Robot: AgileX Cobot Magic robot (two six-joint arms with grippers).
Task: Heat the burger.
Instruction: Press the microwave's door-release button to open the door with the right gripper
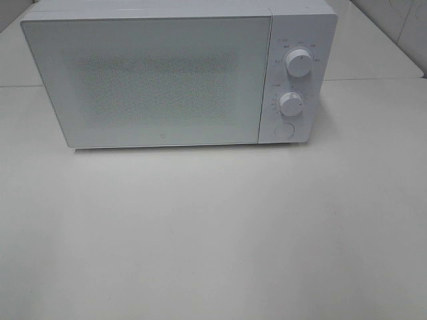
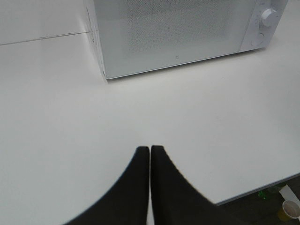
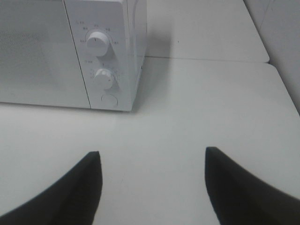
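My left fingers [image 2: 144,159] are pressed together tip to tip with nothing caught between them. They hang over a bare near stretch of the white tabletop [image 1: 213,240]. My right fingers [image 3: 89,180] are spread wide and hold nothing; only tabletop shows in the gap between them. Beyond one edge of the tabletop, down on the floor, sits a paper cup [image 2: 290,209].

Farther off, toward the back of the tabletop, a white microwave [image 1: 180,77] rests on the surface, well apart from both pairs of fingers. Its door [image 1: 80,80] is closed and takes up the left and middle of the front. The door's speckled grey window is too cloudy for me to see through.

The control strip is on the right of the front. A round button [image 1: 285,131] sits lowest, the lower knob [image 1: 291,103] is just above it, and the upper knob [image 1: 298,62] is at the top. Both knobs are white, with small markings around them that I cannot read.

Behind the microwave a seam runs across where another white surface joins.

As for the burger, none of my views shows it, so I cannot tell where it is.
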